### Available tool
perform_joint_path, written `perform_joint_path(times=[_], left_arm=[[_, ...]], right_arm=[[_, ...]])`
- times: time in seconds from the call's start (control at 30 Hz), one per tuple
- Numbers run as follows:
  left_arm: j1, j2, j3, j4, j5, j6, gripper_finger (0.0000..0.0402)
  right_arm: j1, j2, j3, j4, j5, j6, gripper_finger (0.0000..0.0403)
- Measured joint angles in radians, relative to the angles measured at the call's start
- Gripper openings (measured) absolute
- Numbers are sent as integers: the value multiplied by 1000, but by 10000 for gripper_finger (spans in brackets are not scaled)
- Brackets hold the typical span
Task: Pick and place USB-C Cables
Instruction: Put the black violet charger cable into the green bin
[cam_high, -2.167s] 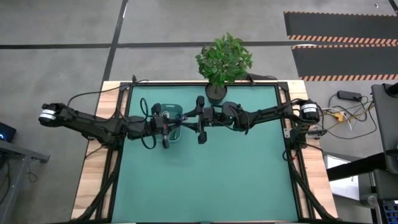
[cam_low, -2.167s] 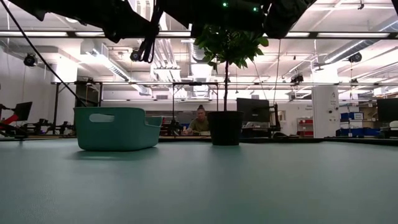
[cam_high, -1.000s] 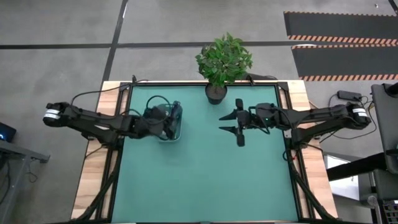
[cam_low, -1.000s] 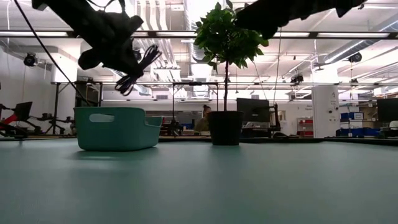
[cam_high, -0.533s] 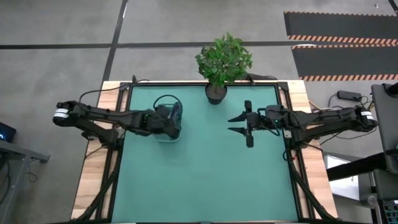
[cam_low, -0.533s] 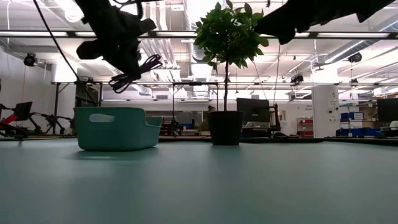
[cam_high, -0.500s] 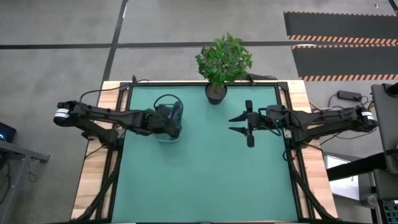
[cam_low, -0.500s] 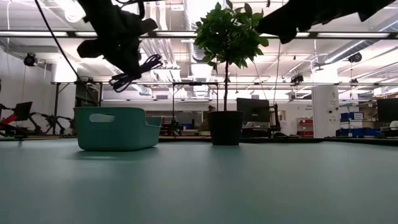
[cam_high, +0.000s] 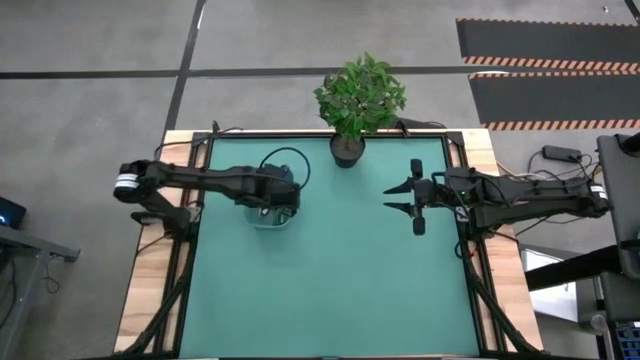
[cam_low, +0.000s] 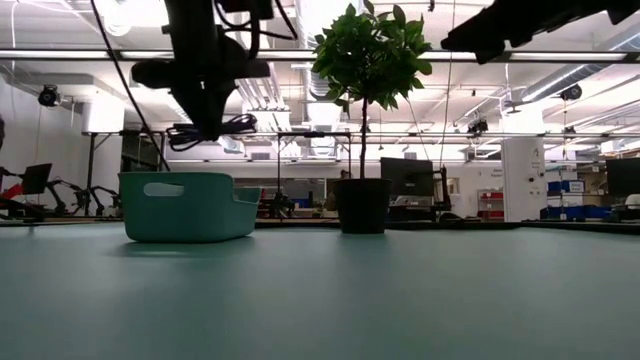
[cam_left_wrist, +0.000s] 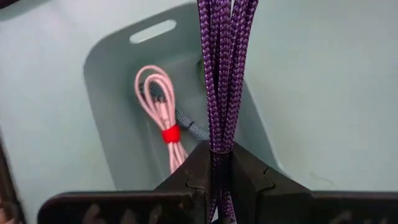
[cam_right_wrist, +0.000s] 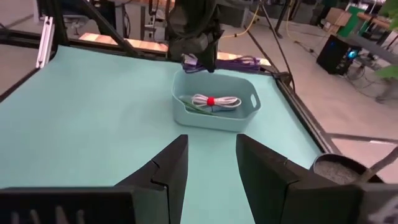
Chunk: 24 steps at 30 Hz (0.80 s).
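My left gripper (cam_left_wrist: 219, 165) hovers over the pale teal bin (cam_left_wrist: 112, 81) and is shut on a purple braided USB-C cable bundle (cam_left_wrist: 224, 68). In the low view the gripper (cam_low: 210, 122) points down above the bin (cam_low: 185, 206). Inside the bin lies a white cable with a red tie (cam_left_wrist: 163, 118), resting on a dark grey cable (cam_left_wrist: 189, 127). My right gripper (cam_high: 410, 197) is open above the table's right half, touching nothing; its fingers (cam_right_wrist: 165, 171) face the bin (cam_right_wrist: 214, 106). My left gripper pinches the purple bundle between its two fingers, near the bundle's middle (cam_left_wrist: 219, 140). The fingers (cam_low: 208, 108) come from above, pointing down, across the strands. The bundle (cam_low: 212, 129) is lifted clear above the bin and lies about level, sticking out on both sides of the fingers.
A potted plant (cam_high: 357, 98) stands at the table's far edge, between the arms; its dark pot (cam_low: 362, 205) sits right of the bin in the low view. The green mat (cam_high: 330, 280) stretches open toward the near edge. A raised frame borders the table.
My left gripper has come down lower over the bin, and has turned from slanting to pointing straight down. The purple bundle, which hung slanting, now lies about level. My right arm has drawn back toward the table's right edge, still open.
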Motion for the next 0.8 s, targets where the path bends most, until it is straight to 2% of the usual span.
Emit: perform_joint_path(times=[0.33, 0.8], left_arm=[[47, 154, 186, -187, 9, -24, 17], [89, 278, 187, -255, 41, -111, 17]], right_arm=[[0, -38, -26, -1, 17, -47, 125], [-1, -35, -32, -1, 19, -78, 111]])
